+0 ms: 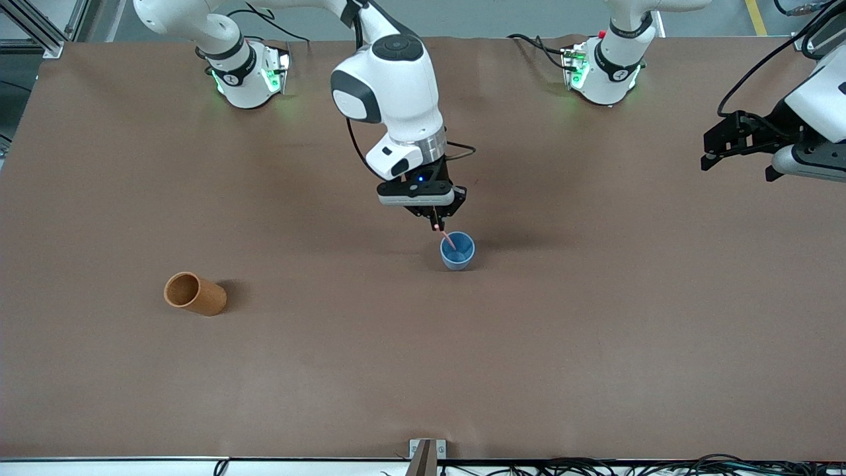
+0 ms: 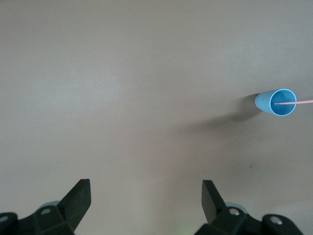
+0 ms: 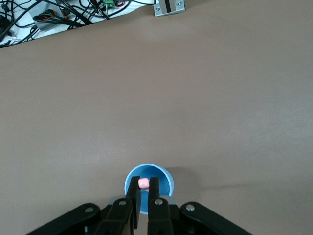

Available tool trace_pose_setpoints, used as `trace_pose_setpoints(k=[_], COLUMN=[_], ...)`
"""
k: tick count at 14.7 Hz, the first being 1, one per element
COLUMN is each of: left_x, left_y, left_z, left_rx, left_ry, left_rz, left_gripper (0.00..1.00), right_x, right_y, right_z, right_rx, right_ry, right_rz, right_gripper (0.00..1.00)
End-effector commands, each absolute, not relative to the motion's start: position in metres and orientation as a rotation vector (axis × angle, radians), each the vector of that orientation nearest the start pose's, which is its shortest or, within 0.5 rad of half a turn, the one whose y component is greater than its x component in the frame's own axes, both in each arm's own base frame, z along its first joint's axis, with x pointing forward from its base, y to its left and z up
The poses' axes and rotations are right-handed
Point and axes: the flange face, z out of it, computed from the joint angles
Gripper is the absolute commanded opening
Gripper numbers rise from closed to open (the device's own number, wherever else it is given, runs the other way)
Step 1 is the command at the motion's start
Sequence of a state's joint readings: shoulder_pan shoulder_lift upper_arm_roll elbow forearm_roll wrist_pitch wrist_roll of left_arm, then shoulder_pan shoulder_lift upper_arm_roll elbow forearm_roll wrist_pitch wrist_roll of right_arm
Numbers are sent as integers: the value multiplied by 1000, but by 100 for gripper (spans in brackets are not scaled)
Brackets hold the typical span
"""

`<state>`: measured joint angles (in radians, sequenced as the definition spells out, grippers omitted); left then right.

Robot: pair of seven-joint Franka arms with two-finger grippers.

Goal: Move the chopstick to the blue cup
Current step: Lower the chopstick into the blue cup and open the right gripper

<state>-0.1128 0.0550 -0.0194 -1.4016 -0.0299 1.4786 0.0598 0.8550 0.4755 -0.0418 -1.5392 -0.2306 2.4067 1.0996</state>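
The light-blue cup (image 1: 457, 250) stands upright near the middle of the table. The thin pink chopstick (image 1: 446, 238) slants down into it, lower end inside the cup. My right gripper (image 1: 437, 227) hangs just above the cup's rim, shut on the chopstick's upper end. In the right wrist view the pink end (image 3: 144, 183) shows pinched between the two fingers over the blue cup (image 3: 164, 178). My left gripper (image 1: 710, 158) waits in the air at the left arm's end of the table, open and empty. Its view shows the blue cup (image 2: 277, 102) with the chopstick (image 2: 299, 102) sticking out.
An orange-brown cork-like cup (image 1: 194, 293) stands upright toward the right arm's end of the table, nearer the front camera than the blue cup. Cables and a metal bracket (image 1: 427, 453) run along the table's front edge.
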Motion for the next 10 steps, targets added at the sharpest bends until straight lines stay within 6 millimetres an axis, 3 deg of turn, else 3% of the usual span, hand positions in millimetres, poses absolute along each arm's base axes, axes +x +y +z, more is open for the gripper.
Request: trace_pose_setpoints(k=[1, 2, 4, 6, 7, 10], left_x=[559, 560, 560, 560, 561, 563], left_y=[-75, -76, -75, -73, -73, -72], left_z=[669, 668, 668, 668, 667, 665], left_rx=[-3110, -3113, -3121, -3126, -3127, -3127], left_ry=[311, 309, 277, 278, 276, 273], left_rz=[-63, -68, -70, -70, -68, -63], left_gripper=[100, 100, 100, 100, 100, 100], right_x=[500, 501, 507, 521, 525, 541], right_y=[528, 526, 523, 509, 497, 447], right_z=[422, 423, 433, 456, 475, 524], right_rx=[-2870, -2868, -2856, -2832, -2817, -2847], right_ry=[216, 221, 221, 264, 287, 363], right_rz=[-615, -616, -634, -656, -672, -690], right_gripper=[47, 63, 77, 95, 100, 100])
